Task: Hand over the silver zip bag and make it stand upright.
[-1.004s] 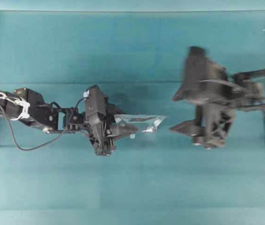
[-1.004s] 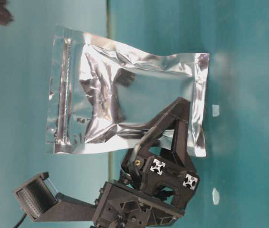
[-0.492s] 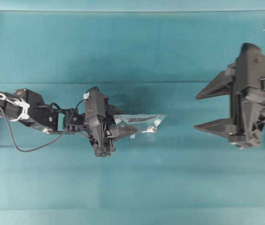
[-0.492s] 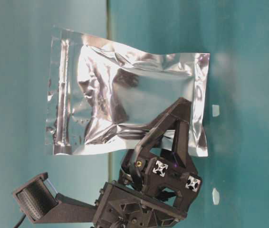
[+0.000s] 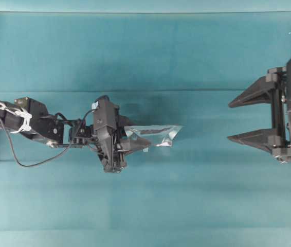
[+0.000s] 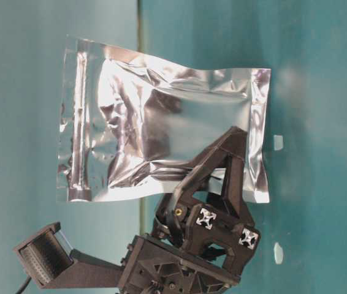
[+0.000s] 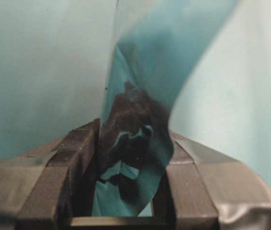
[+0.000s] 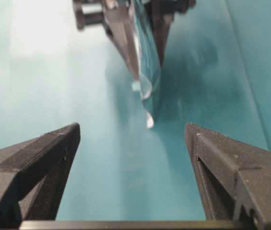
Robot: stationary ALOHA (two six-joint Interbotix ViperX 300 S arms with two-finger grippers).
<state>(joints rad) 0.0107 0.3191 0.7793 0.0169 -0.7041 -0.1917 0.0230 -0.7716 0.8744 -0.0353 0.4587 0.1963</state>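
While held upright on the table: the silver zip bag (image 5: 153, 136) stands with its bottom edge on the teal table (image 5: 145, 56), gripped at one end by the left gripper (image 5: 131, 144)
Left gripper: closed narrowly on the bag, with both fingers (image 7: 73, 158) pressed against the foil, as seen from the left wrist view
Grip point: the bag's lower corner region is pinched in the table-level view, near the sealed edge opposite the zip band
Silver zip bag: seen edge-on from overhead, pointing toward the right arm; in the table-level view its broad crinkled face (image 6: 167, 135) is shown, with the zip band at the left of that view
Bag surface: teal reflections are carried on the foil (image 7: 140, 120) in the left wrist view
Right gripper (image 5: 248, 118): jaws are spread wide and nothing is held between them
Right gripper place: kept at the right edge of the overhead view, well apart from the bag, its fingers pointed toward it
Right wrist view: the bag's free end (image 8: 147, 81) is framed between the two open fingers (image 8: 35, 158), untouched by them
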